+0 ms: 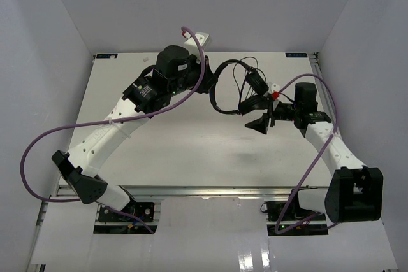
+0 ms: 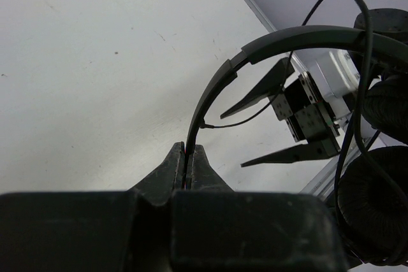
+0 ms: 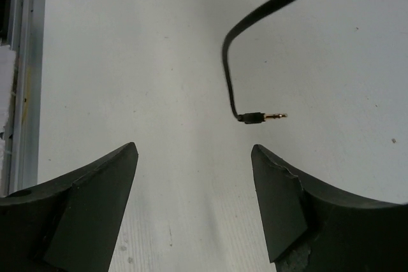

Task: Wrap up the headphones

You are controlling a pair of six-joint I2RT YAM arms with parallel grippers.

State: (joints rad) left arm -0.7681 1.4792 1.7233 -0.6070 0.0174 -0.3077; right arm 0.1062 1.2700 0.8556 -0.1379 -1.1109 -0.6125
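The black headphones (image 1: 257, 82) hang above the table's back middle. My left gripper (image 2: 189, 156) is shut on the thin headband (image 2: 287, 35), which arcs up and to the right from its jaws. Both padded earcups (image 2: 376, 202) hang at the far right of the left wrist view. My right gripper (image 3: 194, 151) stands open with nothing between its fingers, just right of the headband loop (image 1: 250, 114). The thin black cord ends in a gold jack plug (image 3: 261, 117), which hangs free just beyond the right finger (image 3: 280, 195).
Thick purple cables (image 1: 38, 151) loop off both arms. A metal rail (image 3: 22, 87) runs along the table's edge. White walls enclose the table on three sides, and a small white camera mount sits on my left gripper.
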